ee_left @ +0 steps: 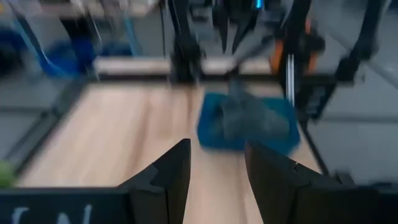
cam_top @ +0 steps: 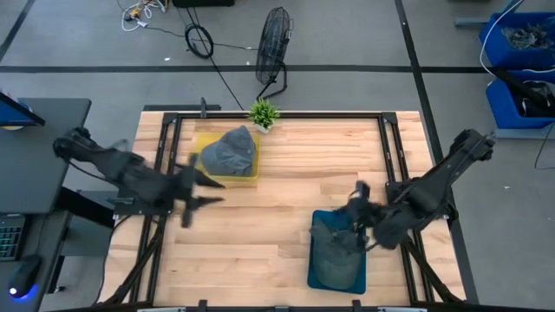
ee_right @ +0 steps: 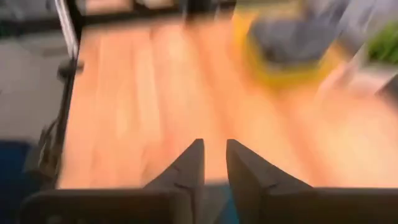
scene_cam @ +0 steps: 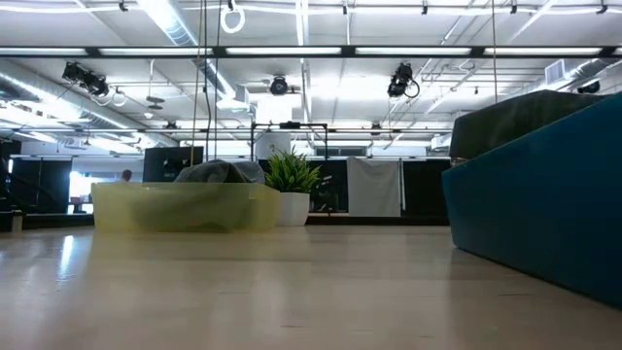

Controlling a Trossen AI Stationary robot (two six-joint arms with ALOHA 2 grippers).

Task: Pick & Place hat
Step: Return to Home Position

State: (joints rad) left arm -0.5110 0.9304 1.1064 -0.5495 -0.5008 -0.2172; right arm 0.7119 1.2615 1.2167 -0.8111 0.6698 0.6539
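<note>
the right end effector [ee_right: 214, 144] points out over a pale wooden table [ee_right: 155, 93]. its two dark fingers [ee_right: 189, 165] stand a little apart with nothing between them. well ahead, near the table's far side, sits a yellow bin [ee_right: 273, 74] with a grey cap [ee_right: 292, 40] inside, both blurred. a green plant [ee_right: 382, 43] shows just beside the bin. a black frame rail [ee_right: 65, 37] runs along one table edge.

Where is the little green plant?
In the high view the green plant stands at the far edge of the table, near the middle, just beside the yellow bin that holds a grey cap.
</note>
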